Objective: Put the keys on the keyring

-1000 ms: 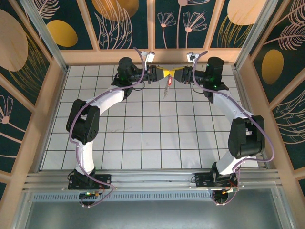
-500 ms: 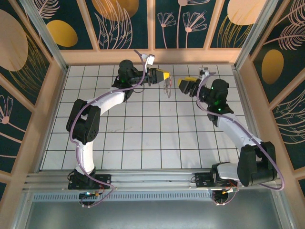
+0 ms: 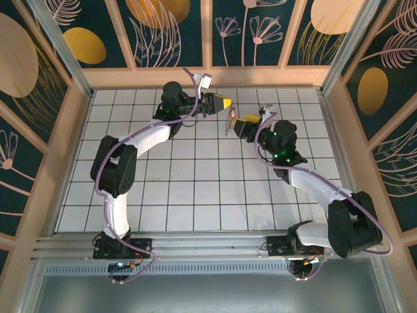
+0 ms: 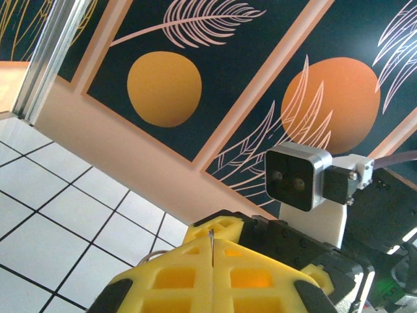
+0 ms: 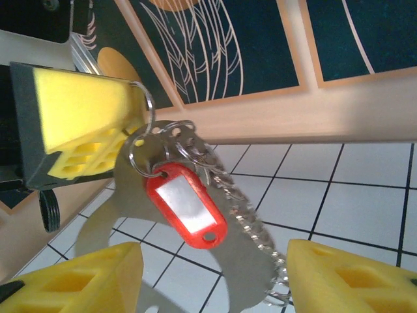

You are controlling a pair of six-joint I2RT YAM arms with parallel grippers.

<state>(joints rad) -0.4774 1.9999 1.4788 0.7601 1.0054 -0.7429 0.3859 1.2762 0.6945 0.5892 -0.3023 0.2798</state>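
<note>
Hanging keyring pinched by left gripper, right gripper open around it

Left gripper [image 4: 212, 246] is closed, yellow fingertips pressed together on a thin wire loop at the top of the keyring [image 5: 124, 195]. In the left wrist view a metal sliver shows in the seam between the fingers, bottom centre. Keyring hangs above the table [image 3: 195, 195], upper centre of the top view, just below and right of the left fingertips, near the back wall [image 3: 208, 78]. In the right wrist view it sits mid-frame. It is a flat pale metal piece with a red key tag [image 5: 186, 205], white label on it, lying across the front, and a bumpy chain [image 5: 257, 228] running down its right edge. Tag hangs on a small ring in the same bundle. Right gripper [image 5: 212, 261] is open, one yellow finger at bottom left, the other at bottom right, lower end of the keyring between them. Chain is very near the bottom-right finger; cannot tell if it touches. Right wrist camera [image 4: 296, 176] shows right of centre in the left wrist view.
</note>
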